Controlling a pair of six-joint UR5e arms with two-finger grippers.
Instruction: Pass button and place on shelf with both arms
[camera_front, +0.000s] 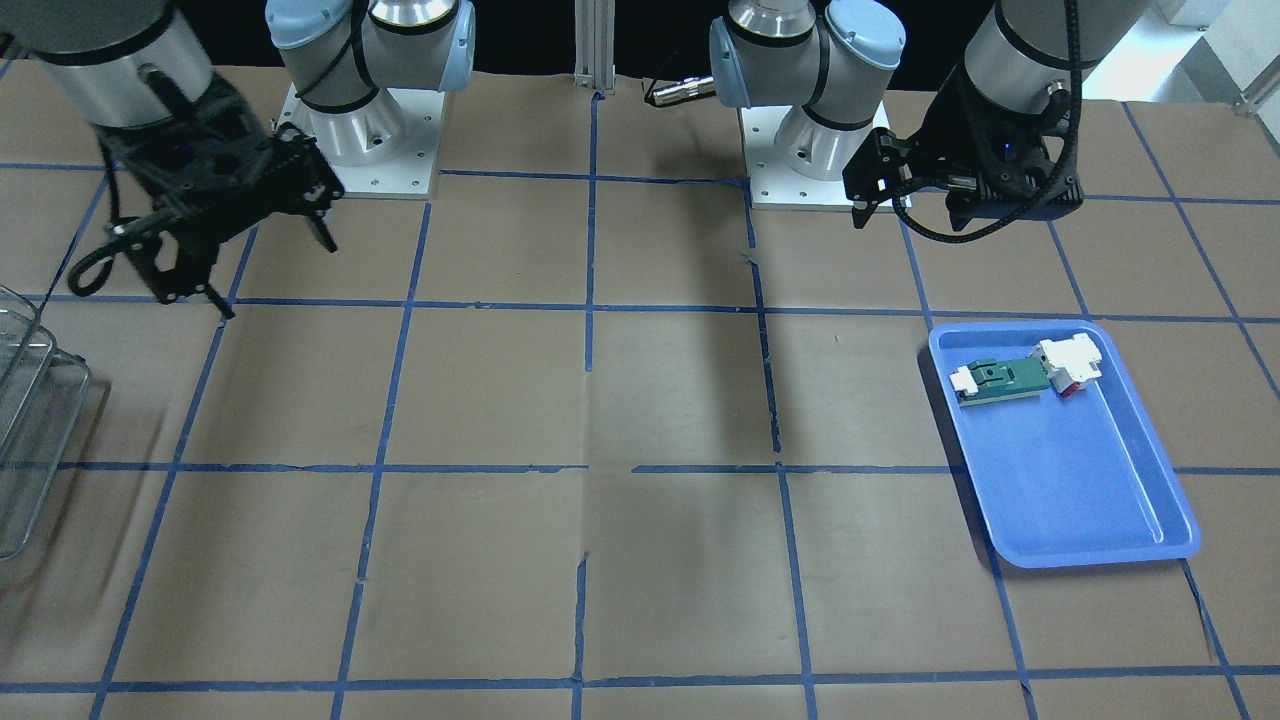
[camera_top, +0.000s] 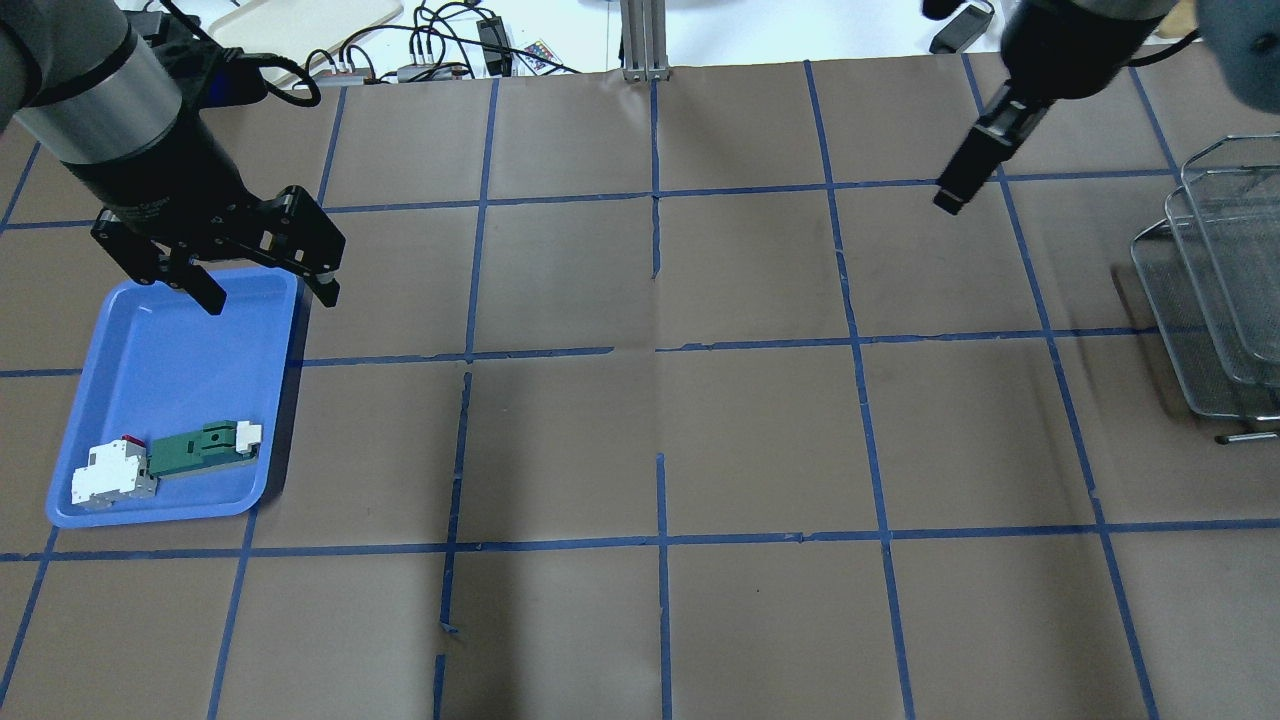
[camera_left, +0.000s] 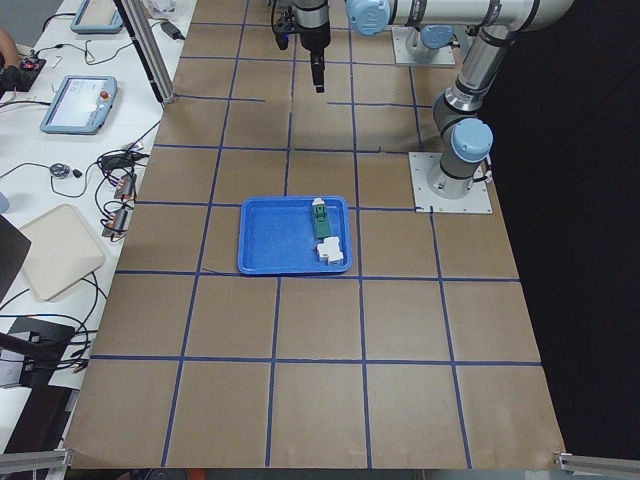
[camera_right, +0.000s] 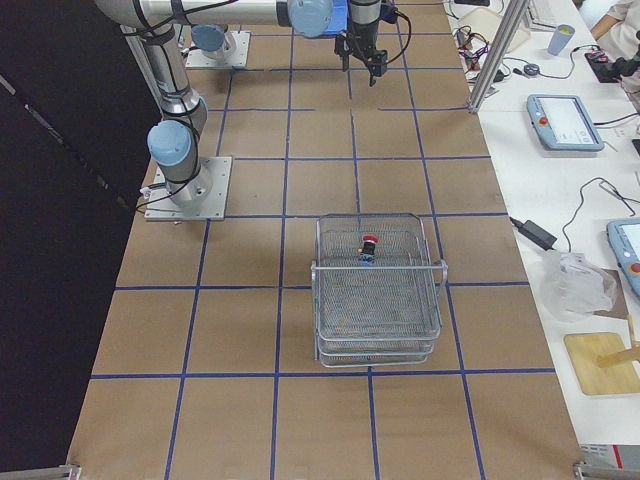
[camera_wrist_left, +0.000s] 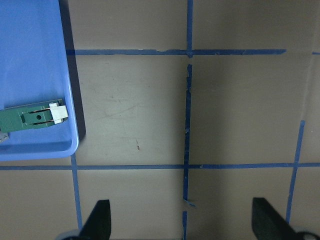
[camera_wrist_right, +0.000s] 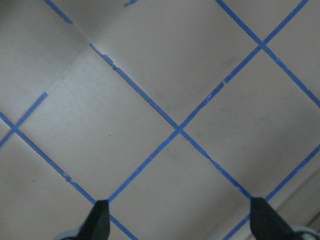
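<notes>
Now you see the button (camera_right: 368, 247) sitting inside the shelf (camera_right: 380, 312), center of the right-side view; left gripper (camera_top: 268, 296) and right gripper (camera_wrist_right: 179, 225) both hang spread apart, empty.

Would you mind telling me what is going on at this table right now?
The button sits in the wire shelf, so the placing looks done. The left pincer and the right pincer are open and empty above the table. A green-and-white part and a white-and-red block lie in the blue tray.
</notes>
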